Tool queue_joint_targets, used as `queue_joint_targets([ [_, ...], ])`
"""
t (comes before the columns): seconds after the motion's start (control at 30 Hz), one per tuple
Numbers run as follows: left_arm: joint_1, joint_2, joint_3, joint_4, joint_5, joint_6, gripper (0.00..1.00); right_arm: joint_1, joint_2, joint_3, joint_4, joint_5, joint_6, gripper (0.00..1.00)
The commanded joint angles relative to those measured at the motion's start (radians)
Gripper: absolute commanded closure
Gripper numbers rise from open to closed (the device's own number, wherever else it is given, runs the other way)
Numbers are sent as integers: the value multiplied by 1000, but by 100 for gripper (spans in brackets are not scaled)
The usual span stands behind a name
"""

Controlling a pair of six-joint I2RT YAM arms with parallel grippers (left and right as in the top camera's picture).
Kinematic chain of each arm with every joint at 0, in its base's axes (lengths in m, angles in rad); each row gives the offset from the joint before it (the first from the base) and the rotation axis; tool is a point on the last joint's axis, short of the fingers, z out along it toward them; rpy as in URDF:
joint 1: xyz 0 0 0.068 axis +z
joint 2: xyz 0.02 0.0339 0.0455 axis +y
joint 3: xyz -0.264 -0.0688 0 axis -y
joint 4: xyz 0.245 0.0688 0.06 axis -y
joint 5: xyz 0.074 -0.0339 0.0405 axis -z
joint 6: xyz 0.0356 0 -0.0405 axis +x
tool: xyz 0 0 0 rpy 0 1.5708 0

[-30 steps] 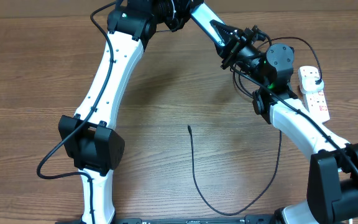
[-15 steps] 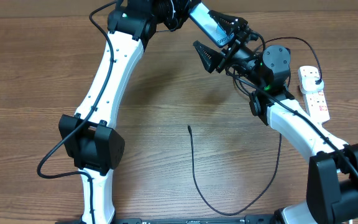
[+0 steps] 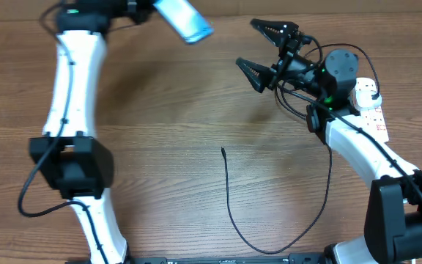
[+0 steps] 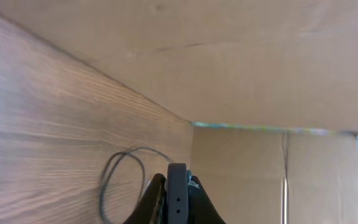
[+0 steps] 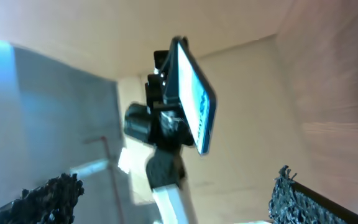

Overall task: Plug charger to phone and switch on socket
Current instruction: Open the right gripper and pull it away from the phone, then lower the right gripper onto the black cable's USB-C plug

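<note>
Swinging out toward the far left corner since the earlier frame, the left arm has carried the phone [image 3: 184, 18] clear of the right claw [image 3: 246, 43], whose jaws have sprung wide apart and hold nothing; the left claw [image 4: 177, 202] is clamped on the phone's slim dark edge, the pale blue glossy screen tilted in the air near the far edge of the surface [image 3: 160, 139]; from the right wrist the phone reads as a thin slab with rounded corners, well apart from the two rough black fingers [image 5: 291, 199] low in the picture; the surface is matt brown wood grain, with a broad bare stretch between the two arms; the charger [image 3: 226, 183] lies there as a thin black line, its small tip near the middle pointing away from the robot, the cable looping toward the near edge and back up beside the right arm; the socket [image 3: 378, 121], a white plastic strip with red markings, sits close to the right edge, partly hidden behind the right arm.
</note>
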Motion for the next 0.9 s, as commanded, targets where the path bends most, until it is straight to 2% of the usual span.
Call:
queue_joint_targets([
  [0.0,40,3,6,-14,367,258,96,-7,-28,28,-3,-185,-305,0],
  [0.13,63,3,6,-129,550,537,96,0,-28,28,-154,-348,-594,0],
  [0.3,56,3,6,-308,562,811,96,20,-28,28,-539,-433,-947,0],
  [0.4,50,3,6,-372,562,914,96,50,-28,28,-814,-390,-1134,0],
  [0.47,49,3,6,-400,562,961,96,82,-28,28,-985,-311,-1240,0],
  [0.57,49,3,6,-424,564,1023,95,156,-28,28,-1205,-54,-1349,0],
  [0.87,49,3,6,-430,561,1083,96,345,-28,61,-1506,583,-1389,0],
])
